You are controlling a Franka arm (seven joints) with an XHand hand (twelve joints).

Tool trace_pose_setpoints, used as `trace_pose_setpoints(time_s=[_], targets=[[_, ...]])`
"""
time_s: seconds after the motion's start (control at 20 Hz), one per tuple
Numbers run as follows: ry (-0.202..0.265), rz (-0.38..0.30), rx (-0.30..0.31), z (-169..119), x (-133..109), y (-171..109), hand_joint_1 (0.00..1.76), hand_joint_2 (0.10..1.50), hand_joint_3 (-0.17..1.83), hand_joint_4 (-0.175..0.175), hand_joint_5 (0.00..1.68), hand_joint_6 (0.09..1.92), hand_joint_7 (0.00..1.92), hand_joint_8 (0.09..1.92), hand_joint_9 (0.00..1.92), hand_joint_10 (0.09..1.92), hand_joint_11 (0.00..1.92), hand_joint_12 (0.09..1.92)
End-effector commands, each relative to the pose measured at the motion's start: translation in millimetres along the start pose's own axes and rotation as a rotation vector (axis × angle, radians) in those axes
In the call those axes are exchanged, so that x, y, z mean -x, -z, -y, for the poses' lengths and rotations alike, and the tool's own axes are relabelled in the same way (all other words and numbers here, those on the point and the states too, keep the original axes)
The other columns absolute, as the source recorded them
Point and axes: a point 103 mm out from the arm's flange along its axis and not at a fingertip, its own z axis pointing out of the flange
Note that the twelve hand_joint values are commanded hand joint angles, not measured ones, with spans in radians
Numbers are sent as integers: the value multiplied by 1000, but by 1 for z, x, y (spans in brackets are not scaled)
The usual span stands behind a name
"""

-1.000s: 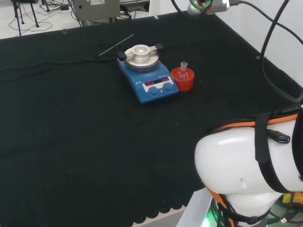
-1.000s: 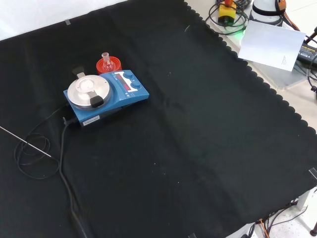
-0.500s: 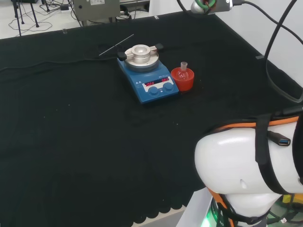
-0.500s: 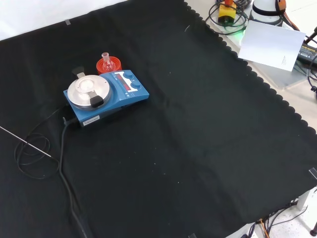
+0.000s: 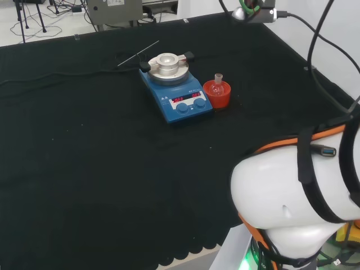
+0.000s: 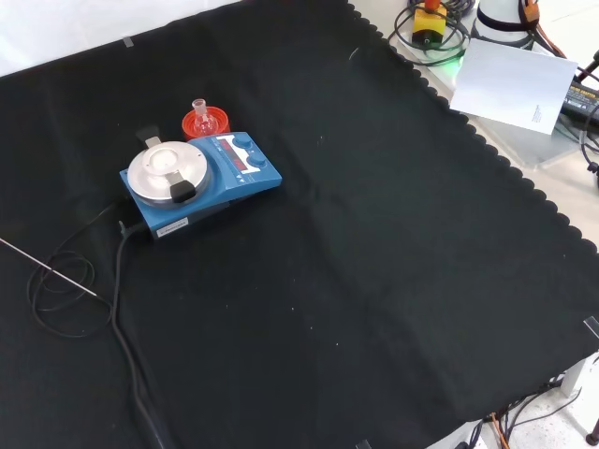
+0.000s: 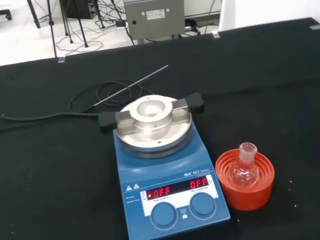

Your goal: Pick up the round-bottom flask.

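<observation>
In the wrist view, a blue hotplate (image 7: 162,175) is sitting nearest, with the round-bottom flask (image 7: 244,170) standing upright in a red ribbed stand (image 7: 245,181) just beside it (neck up, clear glass). Both are sitting toward the table's (image 6: 374,281) far-left corner in the front view. The hand's state cannot be told.

Red lit characters and small white print stand on the blue hotplate's (image 7: 172,197) front panel.
</observation>
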Motion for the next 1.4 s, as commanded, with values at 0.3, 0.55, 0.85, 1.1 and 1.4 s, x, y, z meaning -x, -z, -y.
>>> trace_pose_setpoints(time_s=[0.3,0.55,0.85,1.1,1.4], targets=[[-65,-91,7,-76,77,-57,237,1232,248,-20,290,87,35,457,113,671,0,920],[-75,-112,-16,-89,92,-90,272,1224,235,-28,329,87,66,478,143,687,0,992],[-71,-126,-45,-104,97,-126,290,1217,229,-31,338,87,73,486,153,693,0,1017],[-71,-137,-67,-116,100,-149,312,1209,225,-33,342,87,77,493,160,697,0,1028],[-86,-142,-70,-129,103,-176,460,1138,198,-44,361,87,89,514,182,709,0,1060]])
